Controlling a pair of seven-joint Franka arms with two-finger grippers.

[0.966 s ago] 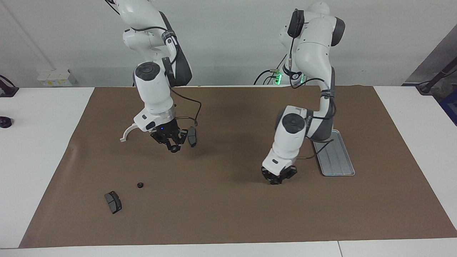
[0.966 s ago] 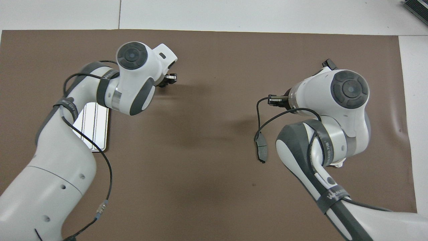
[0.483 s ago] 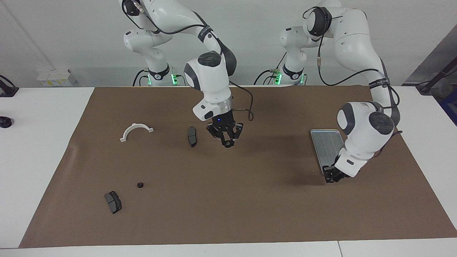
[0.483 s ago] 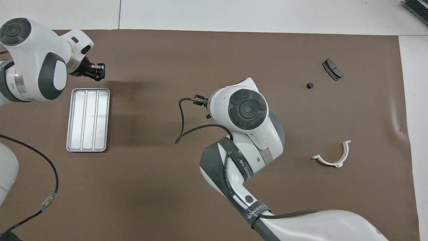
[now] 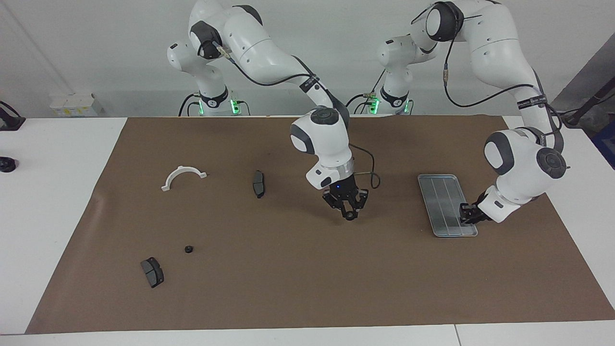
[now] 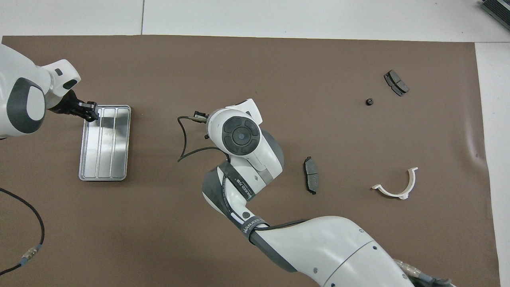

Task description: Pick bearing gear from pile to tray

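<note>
My right gripper (image 5: 348, 213) hangs over the middle of the mat, shut on a small black gear (image 5: 350, 216); in the overhead view its own wrist hides it. The silver grooved tray (image 5: 447, 204) lies toward the left arm's end of the table and also shows in the overhead view (image 6: 104, 142). My left gripper (image 5: 468, 214) hovers low over the tray's corner farther from the robots, as the overhead view (image 6: 91, 111) shows. The pile lies toward the right arm's end: another black gear (image 5: 188, 249), two dark brake pads (image 5: 152, 272) (image 5: 258, 183) and a white half-ring (image 5: 183, 176).
A brown mat (image 5: 307, 288) covers the table, with white tabletop around it. A small black object (image 5: 6, 165) sits on the white top at the right arm's end. A cable (image 6: 183, 139) loops from the right wrist.
My right gripper has carried the gear from beside the brake pad toward the tray, over the mat's middle. My left gripper has moved from past the tray's end to over its corner.
</note>
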